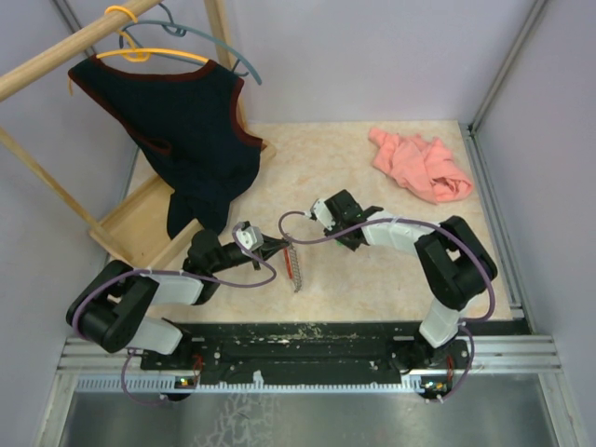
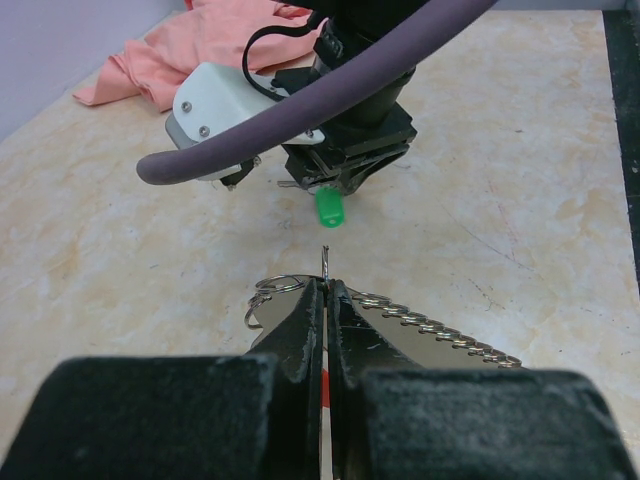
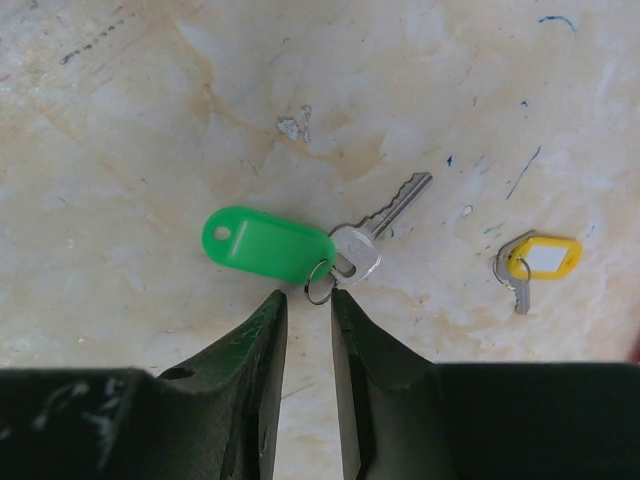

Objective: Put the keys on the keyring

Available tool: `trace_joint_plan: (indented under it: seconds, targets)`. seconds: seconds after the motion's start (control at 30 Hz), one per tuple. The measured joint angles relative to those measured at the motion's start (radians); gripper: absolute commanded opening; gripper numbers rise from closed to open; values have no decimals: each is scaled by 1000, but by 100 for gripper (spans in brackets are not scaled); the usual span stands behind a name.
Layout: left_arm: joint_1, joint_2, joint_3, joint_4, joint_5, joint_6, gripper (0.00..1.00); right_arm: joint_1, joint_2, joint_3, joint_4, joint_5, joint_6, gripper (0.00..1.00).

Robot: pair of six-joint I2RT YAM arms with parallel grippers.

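Keyring point(image 2: 430, 325): where is it, and who has it?
— Left gripper point(image 2: 325, 287) is clamped tight on it above the table point(image 3: 150, 120). A thin wire end point(image 2: 325, 258) pokes up past the tips.
— And the keys?
— Right gripper point(image 3: 305, 297), jaws narrowly apart, seems about to grip the green-tagged key point(image 3: 375, 235) by its small split ring point(image 3: 320, 283), near the keyring but apart. A yellow-tagged key point(image 3: 540, 258) lies on the table.
— Which step?
— Picking up the first key, I judge. Next, the split ring must be steered onto that wire end.
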Motion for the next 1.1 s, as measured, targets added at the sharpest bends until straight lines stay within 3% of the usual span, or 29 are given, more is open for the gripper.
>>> trace_joint_plan:
  seconds: [0.33, 0.57, 0.83, 1.1]
  targets:
    - [0, 0, 0, 0, 0, 0, 0, 3, 24, 2, 60, 46, -46, 20]
    - [0, 0, 0, -1, 0, 0, 0, 3, 29, 1, 72, 40, -58, 0]
    - [0, -8, 0, -8, 0, 0, 0, 3, 7, -3, 74, -3, -50, 0]
    - [0, -16, 0, -15, 0, 3, 0, 3, -188, -72, 148, -174, -12, 0]
